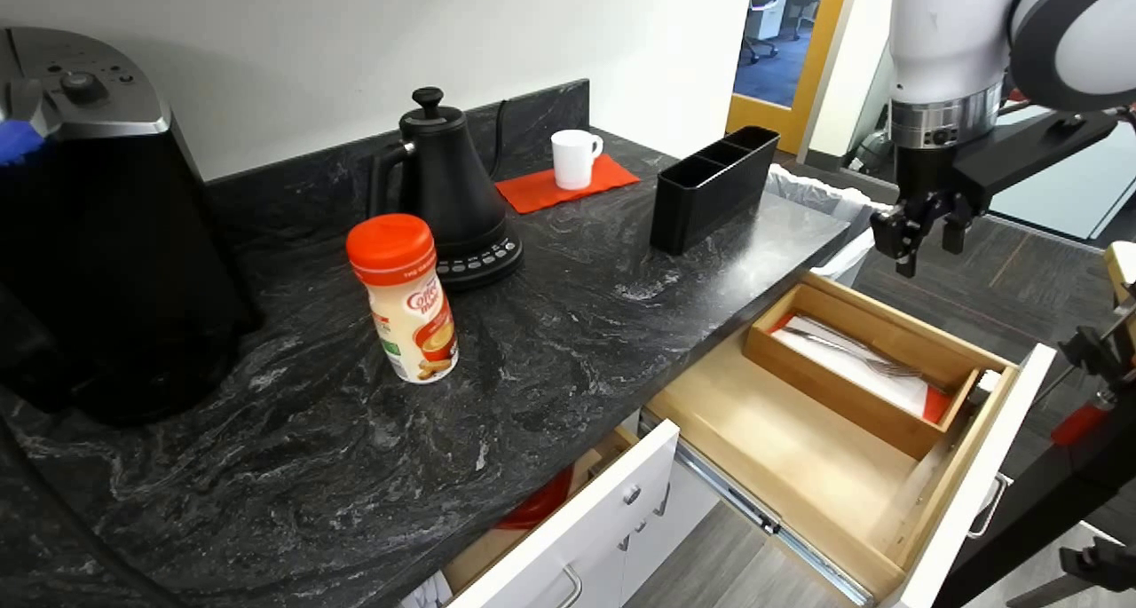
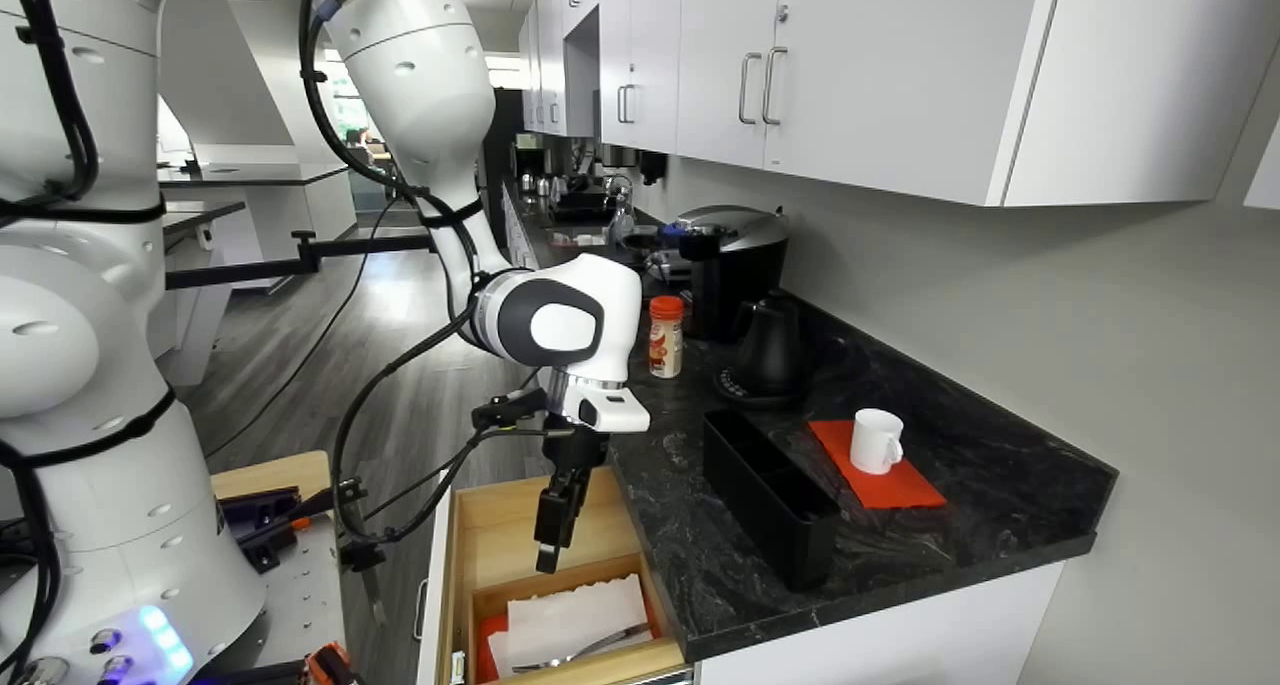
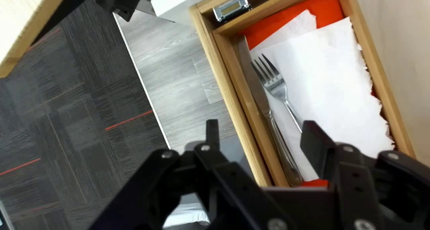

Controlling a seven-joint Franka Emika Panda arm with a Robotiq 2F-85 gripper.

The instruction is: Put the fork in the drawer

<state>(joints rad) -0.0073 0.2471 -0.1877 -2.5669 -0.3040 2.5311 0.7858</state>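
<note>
The drawer (image 1: 799, 413) stands pulled open, with a wooden divided section inside; it also shows in an exterior view (image 2: 520, 520) and in the wrist view (image 3: 223, 79). The silver fork (image 3: 277, 86) lies in that section on white paper over red, tines toward the drawer front. My right-hand finger hides its handle end. A knife (image 3: 284, 149) lies beside it along the wall. In both exterior views the cutlery is hard to tell apart. My gripper (image 3: 260, 136) is open and empty above the section's edge; it also shows in both exterior views (image 1: 930, 251) (image 2: 547, 555).
On the black counter stand a black holder (image 1: 710, 191), a white mug (image 1: 573, 160) on a red napkin (image 1: 532, 195), a black kettle (image 1: 457, 182), a creamer bottle (image 1: 408, 306) and a coffee maker (image 1: 106, 217). Another drawer (image 1: 586, 537) is partly open. A lined bin (image 1: 825, 195) stands beyond the counter end.
</note>
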